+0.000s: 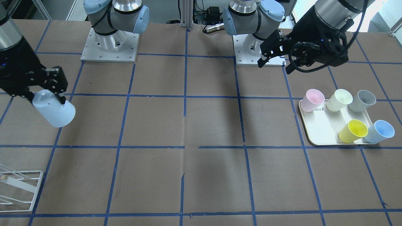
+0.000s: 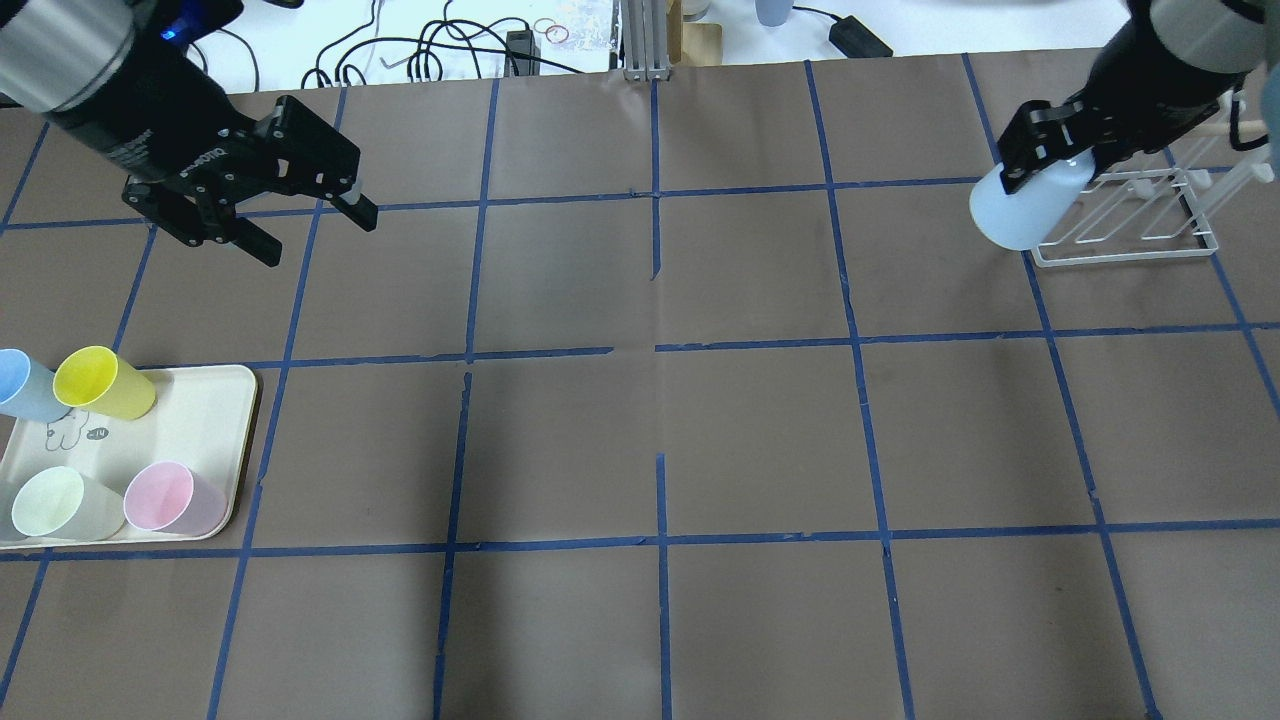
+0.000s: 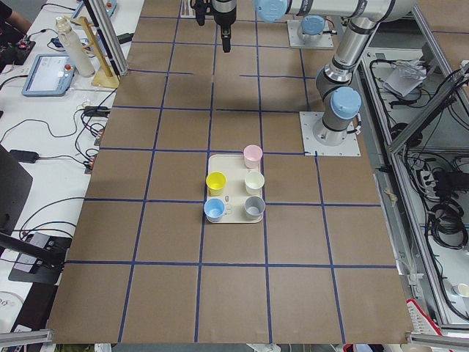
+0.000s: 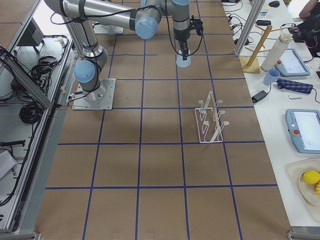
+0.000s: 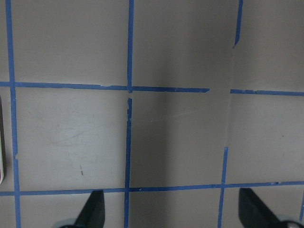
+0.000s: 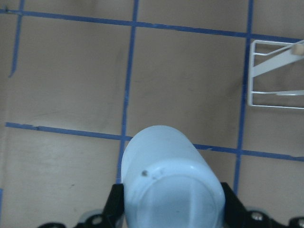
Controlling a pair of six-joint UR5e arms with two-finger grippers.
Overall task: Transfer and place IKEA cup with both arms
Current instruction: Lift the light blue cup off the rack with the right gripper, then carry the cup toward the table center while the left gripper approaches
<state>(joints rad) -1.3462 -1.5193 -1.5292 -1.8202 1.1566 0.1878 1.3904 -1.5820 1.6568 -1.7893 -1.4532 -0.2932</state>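
Note:
The light sky-blue IKEA cup is held in my right gripper, tilted in the air above the table with its open mouth pointing away from the hand. It also shows in the overhead view and fills the right wrist view, with a finger on each side of it. My right gripper hovers just beside the white wire rack. My left gripper is open and empty, high over the far left squares; its fingertips stand wide apart over bare paper.
A cream tray at my left holds several pastel cups, among them a paler blue cup, a yellow cup and a grey cup. The rack stands near the table's right end. Brown paper with blue tape lines covers the table.

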